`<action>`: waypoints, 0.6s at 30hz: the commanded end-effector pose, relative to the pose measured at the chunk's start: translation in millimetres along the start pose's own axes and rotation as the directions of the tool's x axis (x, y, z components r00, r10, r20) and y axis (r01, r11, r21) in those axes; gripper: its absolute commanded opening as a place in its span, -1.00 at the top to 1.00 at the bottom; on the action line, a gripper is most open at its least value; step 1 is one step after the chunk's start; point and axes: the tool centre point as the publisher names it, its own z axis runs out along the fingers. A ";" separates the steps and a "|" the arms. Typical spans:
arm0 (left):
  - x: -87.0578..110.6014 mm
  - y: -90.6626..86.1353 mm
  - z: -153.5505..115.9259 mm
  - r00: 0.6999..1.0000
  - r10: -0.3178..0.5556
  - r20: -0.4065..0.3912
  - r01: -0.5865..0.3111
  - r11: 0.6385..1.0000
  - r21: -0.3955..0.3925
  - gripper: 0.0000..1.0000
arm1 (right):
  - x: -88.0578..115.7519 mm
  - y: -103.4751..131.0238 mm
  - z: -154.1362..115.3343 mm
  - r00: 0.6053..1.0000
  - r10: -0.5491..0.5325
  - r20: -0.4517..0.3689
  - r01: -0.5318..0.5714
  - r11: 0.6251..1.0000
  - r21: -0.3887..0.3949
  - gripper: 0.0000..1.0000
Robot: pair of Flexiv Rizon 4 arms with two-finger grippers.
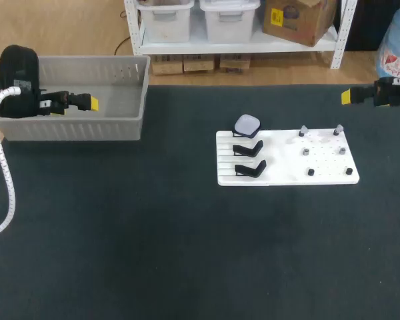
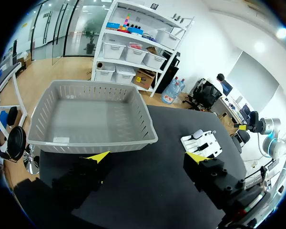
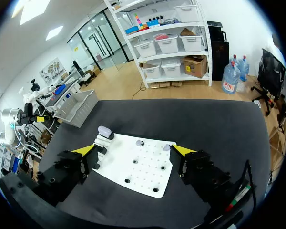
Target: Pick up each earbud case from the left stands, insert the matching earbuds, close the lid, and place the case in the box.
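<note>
A white board (image 1: 280,150) lies right of the table's middle. On its left side, one pale earbud case (image 1: 247,125) sits on the farthest of three black stands (image 1: 249,147); the two nearer stands are bare. Small earbuds (image 1: 305,152) stand on pegs on the board's right half. My left gripper (image 1: 91,103) hangs open over the grey basket (image 1: 73,130), far left of the board. My right gripper (image 1: 347,97) is open at the far right edge, beyond the board. In the right wrist view the open gripper (image 3: 133,150) looks down on the board (image 3: 148,167) and case (image 3: 105,130).
The grey basket (image 2: 86,138) looks empty inside, apart from a small label on its near side. It stands at the table's far left corner. The dark table mat (image 1: 153,253) spreads between basket and board and along the front.
</note>
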 end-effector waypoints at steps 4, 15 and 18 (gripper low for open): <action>-1.1 -1.7 0.0 1.000 -0.002 -0.005 0.002 1.000 -0.008 -1.00 | -0.1 0.0 -0.2 1.000 0.000 -0.001 0.000 1.000 0.000 -1.00; -1.1 -1.7 0.0 1.000 -0.002 -0.005 0.002 1.000 -0.008 -1.00 | -0.1 0.0 -0.2 1.000 0.000 -0.001 0.000 1.000 0.000 -1.00; -2.1 -7.5 2.3 0.999 0.039 -0.010 -0.038 0.998 0.055 -1.00 | -0.1 0.0 -0.2 1.000 0.000 -0.001 0.000 1.000 0.000 -1.00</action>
